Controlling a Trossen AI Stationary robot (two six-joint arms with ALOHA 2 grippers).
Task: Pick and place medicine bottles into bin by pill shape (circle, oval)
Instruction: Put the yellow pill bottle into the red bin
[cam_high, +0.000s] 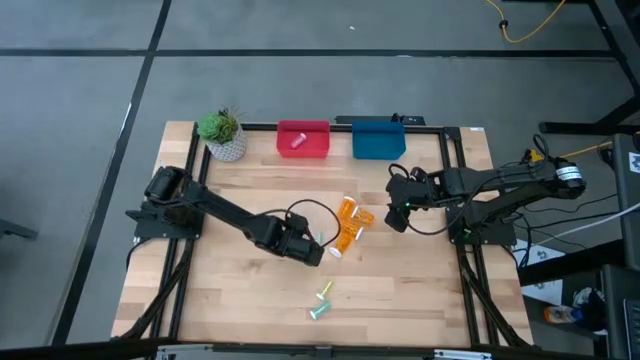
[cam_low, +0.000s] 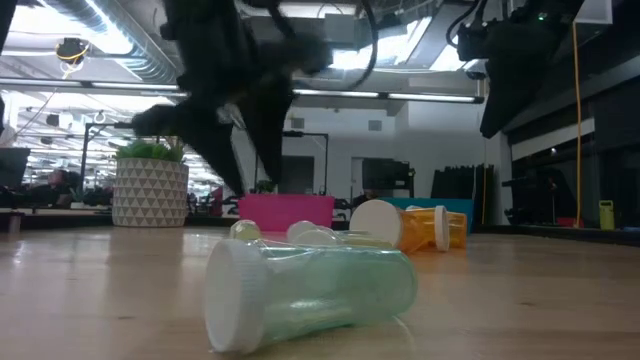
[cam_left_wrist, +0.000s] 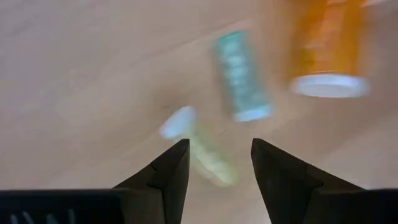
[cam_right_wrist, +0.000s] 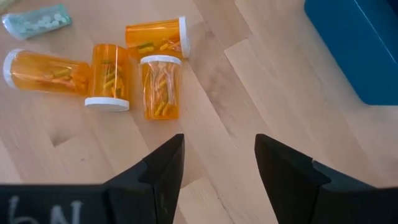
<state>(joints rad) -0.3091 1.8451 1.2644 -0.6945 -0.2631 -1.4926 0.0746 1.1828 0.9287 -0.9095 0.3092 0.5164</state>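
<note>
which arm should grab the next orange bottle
Probably the left: its open claw sits right beside the orange bottles. The right claw, also open, hangs farther off, nearer the blue bin.

Left gripper (cam_high: 322, 248) reaches mid-table with fingers parted; right gripper (cam_high: 393, 216) hovers, fingers spread.

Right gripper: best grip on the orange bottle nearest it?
Right gripper is open above the orange bottle, which lies on its side, white cap pointing away. Descend from above and pinch across mid-body. Another bottle lies close alongside, so clearance looks tight.
</note>
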